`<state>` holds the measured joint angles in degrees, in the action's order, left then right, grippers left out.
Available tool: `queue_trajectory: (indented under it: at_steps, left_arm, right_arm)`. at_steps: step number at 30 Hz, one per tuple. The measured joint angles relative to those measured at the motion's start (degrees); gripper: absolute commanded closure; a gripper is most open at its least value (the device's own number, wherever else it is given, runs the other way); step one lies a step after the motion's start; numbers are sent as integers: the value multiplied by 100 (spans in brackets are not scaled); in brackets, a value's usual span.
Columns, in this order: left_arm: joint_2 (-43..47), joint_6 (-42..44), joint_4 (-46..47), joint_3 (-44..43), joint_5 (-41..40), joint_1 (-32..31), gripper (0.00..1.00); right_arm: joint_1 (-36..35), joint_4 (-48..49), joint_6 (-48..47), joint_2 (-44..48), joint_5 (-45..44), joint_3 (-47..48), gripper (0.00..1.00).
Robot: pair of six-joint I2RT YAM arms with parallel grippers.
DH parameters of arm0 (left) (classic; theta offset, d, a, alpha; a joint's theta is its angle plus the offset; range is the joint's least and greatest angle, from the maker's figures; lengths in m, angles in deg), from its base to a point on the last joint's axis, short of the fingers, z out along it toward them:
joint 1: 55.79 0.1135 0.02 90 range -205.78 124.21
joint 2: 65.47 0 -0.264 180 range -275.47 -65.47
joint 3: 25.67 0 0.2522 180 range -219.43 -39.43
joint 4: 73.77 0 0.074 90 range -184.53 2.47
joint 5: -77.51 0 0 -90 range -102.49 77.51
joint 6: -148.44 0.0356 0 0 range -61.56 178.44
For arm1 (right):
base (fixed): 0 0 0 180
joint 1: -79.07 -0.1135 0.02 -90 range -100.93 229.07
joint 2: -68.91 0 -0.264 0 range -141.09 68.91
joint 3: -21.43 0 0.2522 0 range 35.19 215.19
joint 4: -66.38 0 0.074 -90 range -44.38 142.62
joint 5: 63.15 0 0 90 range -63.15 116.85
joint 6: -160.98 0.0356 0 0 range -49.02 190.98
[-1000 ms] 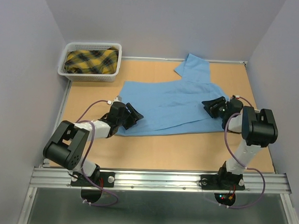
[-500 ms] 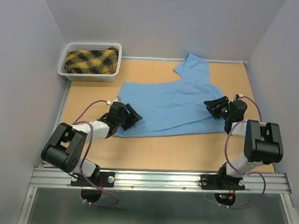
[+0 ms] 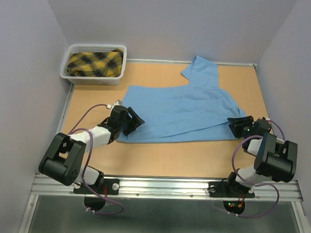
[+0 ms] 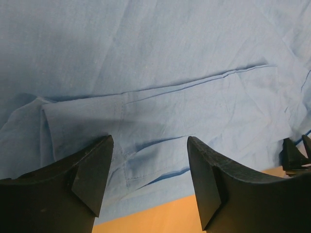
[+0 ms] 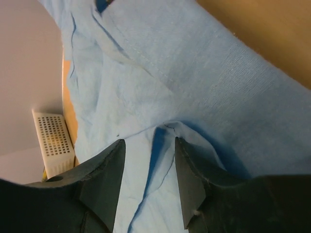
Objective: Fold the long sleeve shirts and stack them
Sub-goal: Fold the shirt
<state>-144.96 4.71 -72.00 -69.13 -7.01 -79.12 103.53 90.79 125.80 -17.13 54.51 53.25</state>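
Left gripper [image 4: 149, 141]: jaws spread, nothing between them, hovering low over the near-left corner of the shirt [image 3: 181, 109]. A flat doubled-over flap of cloth lies right under the tips.

Right gripper [image 5: 149, 143]: jaws part-spread with a pucker of cloth running up between the tips. Can't tell if it's nipped or just pressed on. It sits at the shirt's right end, close to the tabletop's [image 3: 184, 158] right edge.

The shirt is light blue and lies spread across the middle of the tabletop. One sleeve angles off toward the far edge near the far-right corner, and the near hem is fairly straight.

The basket [image 3: 95, 79] in the far-left corner holds a yellow plaid cloth [image 3: 93, 63].

Step looks like laying out and flattening, with one lengthwise fold already made.

Next move probably needs the left to drop and close on that near-left corner while the right gets a firm hold on its end. Both then carry the edge over together. Uneven tension would likely skew the fold, and the loose sleeve needs tucking in first.
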Motion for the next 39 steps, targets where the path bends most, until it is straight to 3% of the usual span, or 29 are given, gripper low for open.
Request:
queue_trajectory:
  at_steps: [4, 13, 19, 27, 34, 39]
  left_arm:
    - [417, 227, -520, -85, -146, 20, 14]
    - [1611, 529, -1027, -553, -291, 22, 14]
    - [1517, 518, -817, -330, -98, 22, 15]
    - [452, 330, -323, 170, 136, 24, 17]
    - [660, 122, -232, 365, -109, 52, 18]
    - [1255, 111, -844, 444, -553, 98, 18]
  right_arm:
    - [31, -750, -92, 831, -83, 24, 48]
    - [26, -2691, -522, 2479, -531, 619, 45]
    - [26, -3167, -654, 2315, -560, 706, 45]
    - [33, -3126, -629, 1648, -793, 400, 46]
    - [461, -2962, -417, 1563, -903, 79, 46]
    - [621, -3209, -428, 1808, -1036, 70, 46]
